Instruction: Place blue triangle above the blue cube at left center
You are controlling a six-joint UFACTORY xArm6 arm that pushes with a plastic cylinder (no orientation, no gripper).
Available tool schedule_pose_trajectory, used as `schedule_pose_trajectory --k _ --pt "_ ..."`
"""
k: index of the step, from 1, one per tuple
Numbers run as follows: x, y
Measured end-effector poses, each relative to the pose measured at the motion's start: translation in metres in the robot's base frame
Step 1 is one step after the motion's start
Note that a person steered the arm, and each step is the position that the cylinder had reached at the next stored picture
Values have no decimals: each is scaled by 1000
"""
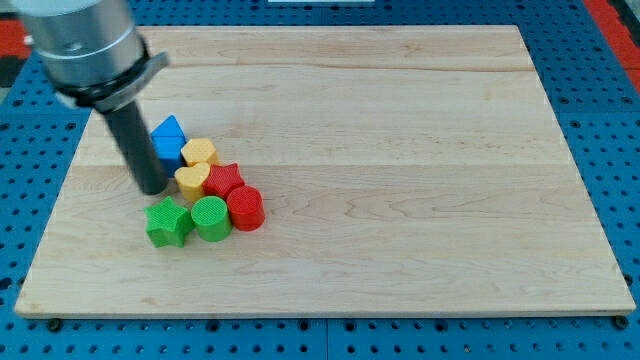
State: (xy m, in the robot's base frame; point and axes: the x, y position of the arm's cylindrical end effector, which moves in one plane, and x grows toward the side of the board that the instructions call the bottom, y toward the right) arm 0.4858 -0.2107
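Blue cube (169, 137) near the bench's (400, 150) left edge shows beside our tip (153, 188); no blue triangle visible, we carry no hand, so placement remains undone.

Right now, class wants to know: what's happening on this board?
A robot arm with a dark rod is working a cluster of blocks on the wooden board, toward the view's left. My tip sits at the cluster's left edge, just left of the yellow heart and below-left of a blue block. Around them lie a yellow block, a red star, a red cylinder, a green cylinder and a green star.
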Motion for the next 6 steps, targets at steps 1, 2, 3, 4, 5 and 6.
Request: schedule_pose_trajectory --k 1,2,3,4,5,6 --pt "0 -92" --pt "-72 -87" --pt "-119 -34" --pt "-90 -17" --pt "-89 -16" --pt "-130 -2"
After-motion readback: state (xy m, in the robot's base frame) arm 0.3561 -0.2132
